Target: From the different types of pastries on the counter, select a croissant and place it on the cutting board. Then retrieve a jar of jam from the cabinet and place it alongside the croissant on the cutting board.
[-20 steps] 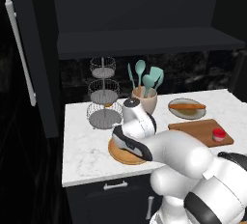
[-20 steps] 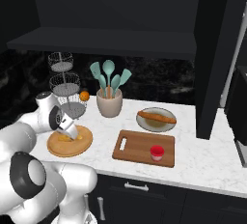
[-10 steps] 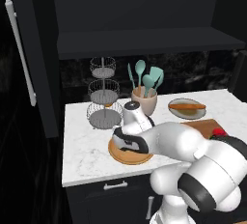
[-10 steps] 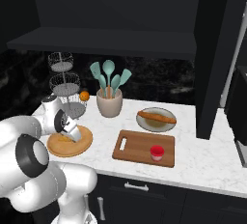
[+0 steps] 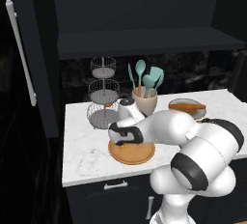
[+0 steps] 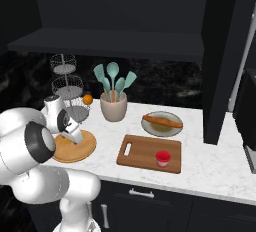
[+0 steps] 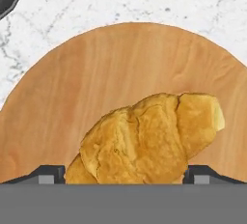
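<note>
The golden croissant (image 7: 149,136) lies on a round light-wood plate (image 7: 120,59) on the white marble counter (image 6: 210,161). My gripper (image 7: 124,175) is open and low over it, one fingertip on each side of the pastry. From the base views the gripper (image 5: 126,140) (image 6: 75,137) hangs just above the plate (image 6: 85,150). Further right lies the reddish-brown cutting board (image 6: 142,152), and the red-topped jam jar (image 6: 162,158) stands on its right end. The long orange-brown pastry (image 6: 161,121) rests on a separate dish behind the board.
A crock of teal utensils (image 6: 113,107) stands behind the plate. Beside it is a three-tier wire basket (image 6: 67,88) with an orange (image 6: 88,99) next to it. A dark upper cabinet hangs over the counter, and tall dark units flank it.
The hand has stayed low over the round plate and the elbow has risen. The jar, board and pastries have stayed put.
</note>
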